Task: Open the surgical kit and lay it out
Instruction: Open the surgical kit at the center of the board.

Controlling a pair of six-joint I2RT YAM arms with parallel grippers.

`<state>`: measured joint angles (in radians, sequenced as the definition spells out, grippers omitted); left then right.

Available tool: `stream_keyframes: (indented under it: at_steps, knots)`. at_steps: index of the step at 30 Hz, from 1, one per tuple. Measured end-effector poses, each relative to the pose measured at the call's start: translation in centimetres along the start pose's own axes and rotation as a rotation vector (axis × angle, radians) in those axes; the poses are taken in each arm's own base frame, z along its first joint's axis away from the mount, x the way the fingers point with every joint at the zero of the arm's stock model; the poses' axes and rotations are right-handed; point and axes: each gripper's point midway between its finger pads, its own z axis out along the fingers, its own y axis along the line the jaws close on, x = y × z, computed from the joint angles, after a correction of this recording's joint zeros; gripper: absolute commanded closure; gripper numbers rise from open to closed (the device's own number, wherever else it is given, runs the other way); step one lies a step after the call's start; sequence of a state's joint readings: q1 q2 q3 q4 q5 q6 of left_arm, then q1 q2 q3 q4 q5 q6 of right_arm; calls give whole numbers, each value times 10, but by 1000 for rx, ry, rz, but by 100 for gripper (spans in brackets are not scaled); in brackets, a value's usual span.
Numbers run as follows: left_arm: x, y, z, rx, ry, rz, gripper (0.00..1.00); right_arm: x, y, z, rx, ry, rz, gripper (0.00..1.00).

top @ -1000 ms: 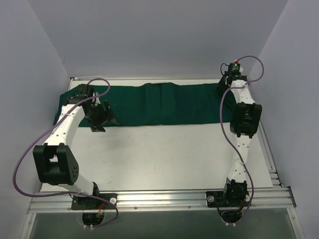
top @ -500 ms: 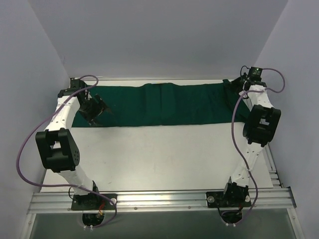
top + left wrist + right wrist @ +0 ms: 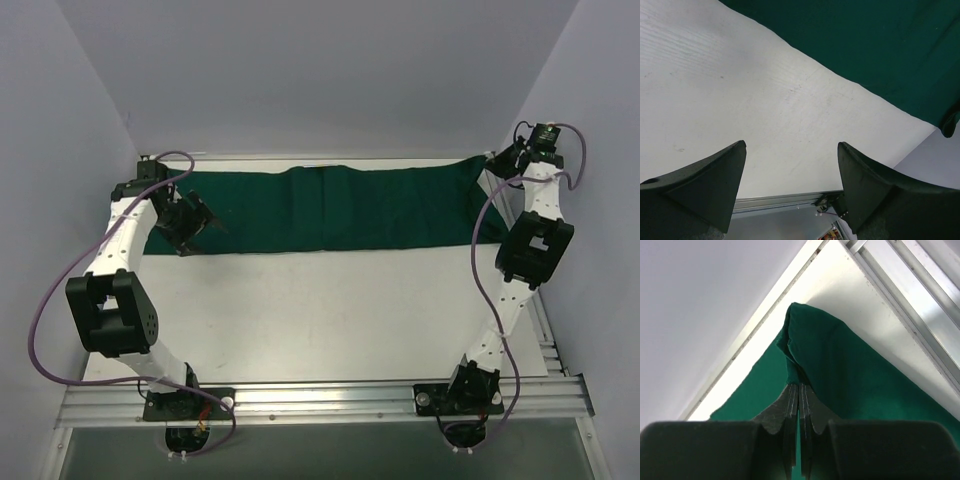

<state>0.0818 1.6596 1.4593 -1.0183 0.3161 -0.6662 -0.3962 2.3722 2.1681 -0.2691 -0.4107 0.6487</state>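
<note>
Stretching flat across the smooth white table (image 3: 330, 310), the matte dark green drape (image 3: 330, 210) bunched at one corner inside the closed right gripper (image 3: 799, 390); the left gripper (image 3: 790, 170) gaped empty.

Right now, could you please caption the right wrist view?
Right gripper shut on a raised fold of the green drape.

The left arm (image 3: 120, 232) and right arm (image 3: 497, 315) have white links, blocky black joints and a looping purple cable (image 3: 31, 350) each. The left gripper (image 3: 791, 147) has matte black wedge fingers (image 3: 705, 175).
</note>
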Motion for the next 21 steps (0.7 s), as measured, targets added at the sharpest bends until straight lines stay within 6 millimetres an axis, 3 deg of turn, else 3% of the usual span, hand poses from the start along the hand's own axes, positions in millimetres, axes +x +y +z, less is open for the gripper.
stream_keyframes:
  at_steps: [11, 17, 21]
  knots:
    - [2, 2, 6, -1, 19, -3, 17, -2, 39, -12, 220, -119, -469, 100]
    - [5, -3, 7, 17, 31, 7, 18, -16, 28, -9, 408, -202, -674, 100]
    - [12, -4, 11, 21, 45, 35, 18, -27, 11, -5, 566, -264, -746, 100]
